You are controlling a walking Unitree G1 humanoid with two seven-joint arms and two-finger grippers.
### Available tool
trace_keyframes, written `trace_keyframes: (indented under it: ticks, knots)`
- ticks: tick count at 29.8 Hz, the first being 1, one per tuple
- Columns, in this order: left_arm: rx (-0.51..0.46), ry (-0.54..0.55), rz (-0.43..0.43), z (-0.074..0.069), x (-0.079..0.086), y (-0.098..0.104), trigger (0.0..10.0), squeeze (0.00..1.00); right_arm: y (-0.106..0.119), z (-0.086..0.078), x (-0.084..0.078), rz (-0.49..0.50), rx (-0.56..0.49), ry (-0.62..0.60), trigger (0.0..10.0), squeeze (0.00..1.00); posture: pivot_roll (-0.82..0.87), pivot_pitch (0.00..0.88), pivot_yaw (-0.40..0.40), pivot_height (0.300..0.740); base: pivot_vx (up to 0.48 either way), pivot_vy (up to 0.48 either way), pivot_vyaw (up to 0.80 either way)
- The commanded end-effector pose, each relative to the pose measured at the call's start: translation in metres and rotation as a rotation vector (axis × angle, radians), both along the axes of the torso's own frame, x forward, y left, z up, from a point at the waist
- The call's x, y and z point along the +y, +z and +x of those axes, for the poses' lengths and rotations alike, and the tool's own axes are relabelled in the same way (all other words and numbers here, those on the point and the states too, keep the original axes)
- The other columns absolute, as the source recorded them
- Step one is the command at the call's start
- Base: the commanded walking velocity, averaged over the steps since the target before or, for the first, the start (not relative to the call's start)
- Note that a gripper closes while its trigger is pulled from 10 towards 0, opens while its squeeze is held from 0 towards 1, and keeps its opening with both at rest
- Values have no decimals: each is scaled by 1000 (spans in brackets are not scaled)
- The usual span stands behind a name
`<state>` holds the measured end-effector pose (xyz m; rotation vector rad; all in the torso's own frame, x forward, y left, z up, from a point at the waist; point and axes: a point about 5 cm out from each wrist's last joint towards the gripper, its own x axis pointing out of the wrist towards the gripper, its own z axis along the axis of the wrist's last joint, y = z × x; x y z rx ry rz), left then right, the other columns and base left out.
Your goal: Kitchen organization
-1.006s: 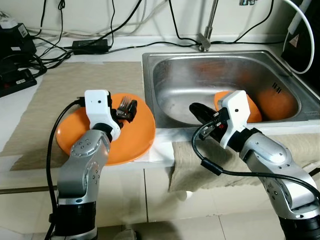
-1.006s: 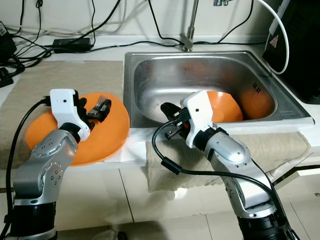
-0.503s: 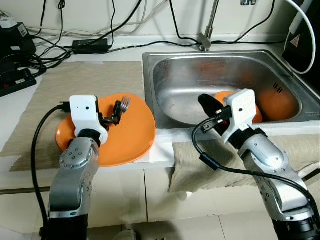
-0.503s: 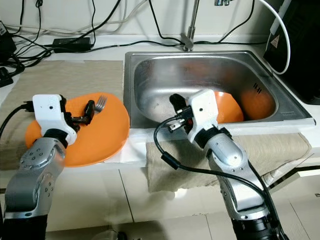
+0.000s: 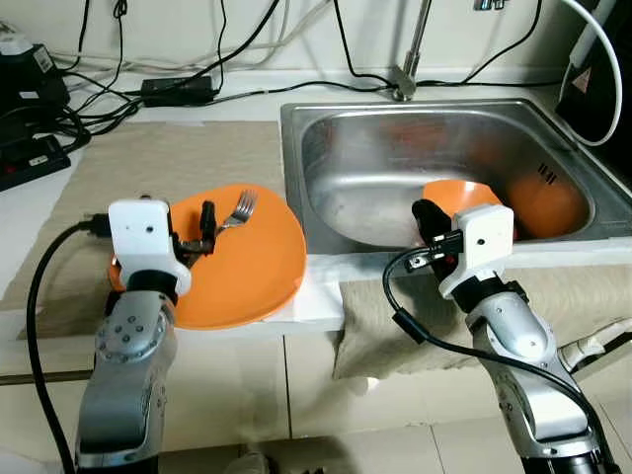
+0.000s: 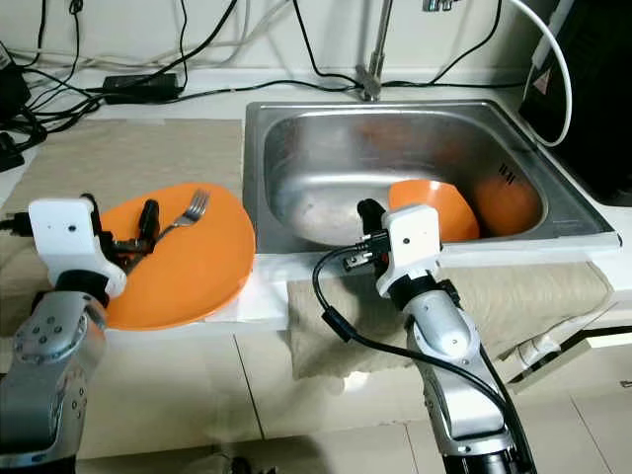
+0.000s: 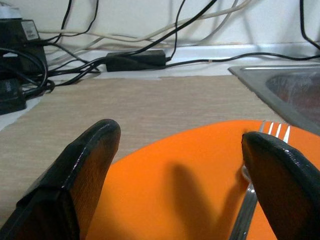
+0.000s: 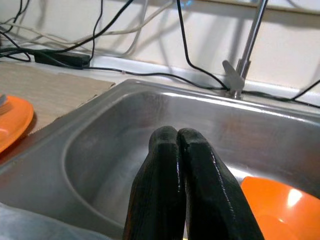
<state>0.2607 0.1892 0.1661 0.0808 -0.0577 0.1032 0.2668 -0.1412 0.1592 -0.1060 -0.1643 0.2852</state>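
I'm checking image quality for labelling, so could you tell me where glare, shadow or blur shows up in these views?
Left eye view: sharp, with soft glare on the sink wall. Left wrist view: the left gripper fingers are blurred and shadow the orange plate. Right wrist view: a highlight on the orange bowl.

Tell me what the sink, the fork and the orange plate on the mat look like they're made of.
Sink: brushed stainless steel, dull grey with soft reflections. Fork: shiny silver metal, likely steel. Plate: smooth, evenly orange, slight sheen, probably plastic or melamine, though glazed ceramic is possible.
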Motion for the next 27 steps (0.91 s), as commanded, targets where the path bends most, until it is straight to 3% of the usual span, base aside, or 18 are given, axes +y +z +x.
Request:
trace_keyframes:
  ticks: [1, 9, 13, 18, 27]
  knots:
    - [-61, 25, 22, -5, 1, 9, 10000, 0, 7, -5, -5, -15, -62, -35, 10000, 0, 60, 43, -1, 740, 0, 0, 0]
    - [-120, 88, 2, -18, 10, 13, 10000, 0, 6, -10, -18, 5, -113, -121, 10000, 0, 57, 33, -7, 740, 0, 0, 0]
    - [-76, 88, 31, -27, 13, 4, 10000, 0, 0, -14, -23, -6, -88, -147, 10000, 0, 59, 31, -7, 740, 0, 0, 0]
    - [-34, 57, 34, -26, 5, -3, 10000, 0, -7, -16, -20, -29, -67, -156, 10000, 0, 60, 32, -7, 740, 0, 0, 0]
    - [-61, 7, 19, -19, -3, 4, 10000, 0, -5, -14, -17, -23, -82, -153, 10000, 0, 48, 25, -4, 740, 0, 0, 0]
